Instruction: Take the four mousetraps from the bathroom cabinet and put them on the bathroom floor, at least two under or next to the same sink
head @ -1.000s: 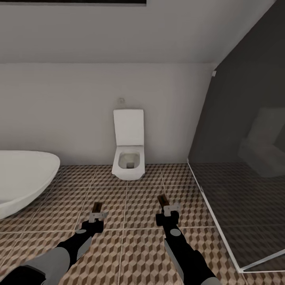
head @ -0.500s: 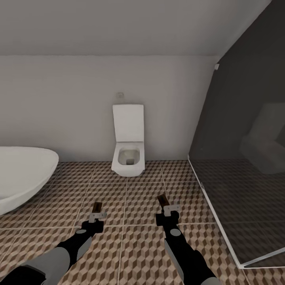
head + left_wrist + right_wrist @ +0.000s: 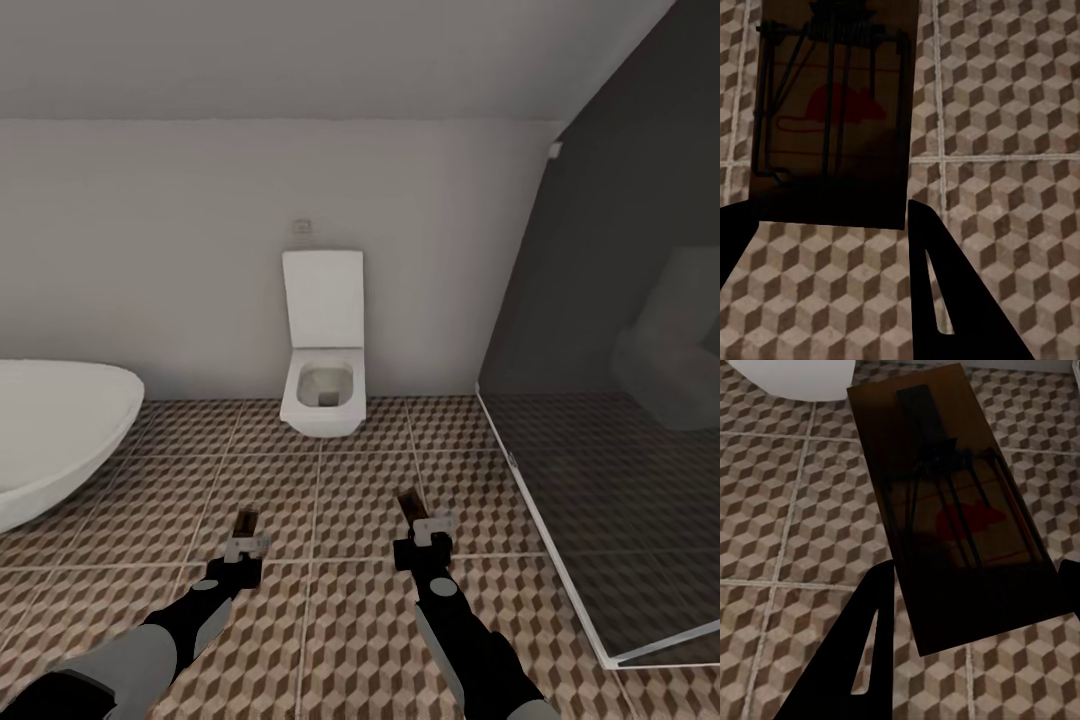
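Observation:
Each arm carries a mousetrap above the bathroom floor [image 3: 340, 500]. My left gripper [image 3: 247, 545] is shut on a brown wooden mousetrap [image 3: 246, 524] with a red mouse print, seen close in the left wrist view as mousetrap [image 3: 832, 112] between dark fingers [image 3: 945, 292]. My right gripper [image 3: 428, 527] is shut on a second mousetrap [image 3: 411, 507], which the right wrist view shows as mousetrap [image 3: 952, 502] slanted over the cube-patterned tiles [image 3: 787, 510]. The cabinet and sink are out of view.
A white wall-hung toilet [image 3: 320, 345] with its lid up stands straight ahead against the back wall. A white bathtub [image 3: 55, 435] curves in at the left. A dark glass shower screen [image 3: 610, 400] with a white floor rail closes off the right.
The whole view has shifted slightly: the ceiling line and toilet sit higher and the tub has slid left, so the camera moved. Both grippers keep the same hold on their mousetraps.

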Robot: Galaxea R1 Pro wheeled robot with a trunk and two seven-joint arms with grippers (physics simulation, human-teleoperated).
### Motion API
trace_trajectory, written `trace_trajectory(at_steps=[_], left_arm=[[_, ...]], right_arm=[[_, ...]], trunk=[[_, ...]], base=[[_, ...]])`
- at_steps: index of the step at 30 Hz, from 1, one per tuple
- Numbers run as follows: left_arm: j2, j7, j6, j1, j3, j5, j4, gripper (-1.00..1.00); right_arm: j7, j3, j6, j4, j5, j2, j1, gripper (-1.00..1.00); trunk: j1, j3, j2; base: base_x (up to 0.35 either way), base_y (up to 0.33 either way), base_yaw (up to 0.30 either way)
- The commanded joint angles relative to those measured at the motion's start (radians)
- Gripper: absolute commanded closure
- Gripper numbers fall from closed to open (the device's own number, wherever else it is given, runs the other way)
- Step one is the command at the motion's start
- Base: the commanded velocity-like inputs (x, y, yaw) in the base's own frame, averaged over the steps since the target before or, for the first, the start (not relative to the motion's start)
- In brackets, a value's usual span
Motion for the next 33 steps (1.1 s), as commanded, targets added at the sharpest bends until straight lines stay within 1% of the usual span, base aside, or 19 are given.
trace_trajectory(at_steps=[1, 33], left_arm=[[0.0, 0.007, -0.002, -0.001, -0.009, 0.005, 0.0, 1.0], [0.0, 0.007, -0.002, -0.001, -0.009, 0.005, 0.0, 1.0]], right_arm=[[-0.007, 0.004, 0.006, -0.001, -0.004, -0.001, -0.001, 1.0], [-0.007, 0.004, 0.006, -0.001, -0.003, -0.001, 0.0, 1.0]], trunk=[[0.004, -0.006, -0.008], [0.127, -0.157, -0.232]], base=[[0.0, 0.0, 0.0], [0.0, 0.0, 0.0]])
